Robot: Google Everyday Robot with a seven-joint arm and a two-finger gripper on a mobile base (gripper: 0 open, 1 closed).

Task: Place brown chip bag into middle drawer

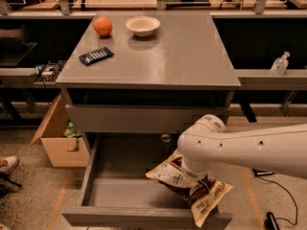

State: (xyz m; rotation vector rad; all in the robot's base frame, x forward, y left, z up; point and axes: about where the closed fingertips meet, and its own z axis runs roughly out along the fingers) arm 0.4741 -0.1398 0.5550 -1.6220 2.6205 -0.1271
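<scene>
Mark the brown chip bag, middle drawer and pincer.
brown chip bag point(207, 198): camera view, its lower lettered end.
middle drawer point(122, 188): camera view, bare floor.
pincer point(194, 177): camera view, where it meets the bag, over the drawer's right half.

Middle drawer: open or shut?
Open: middle drawer pulled out, floor showing; tool over its right side, at the brown chip bag.

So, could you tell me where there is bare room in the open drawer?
The middle drawer is bare across its left and centre floor, up to the left wall. It is crowded on the right, with the brown chip bag and the gripper at it.
</scene>
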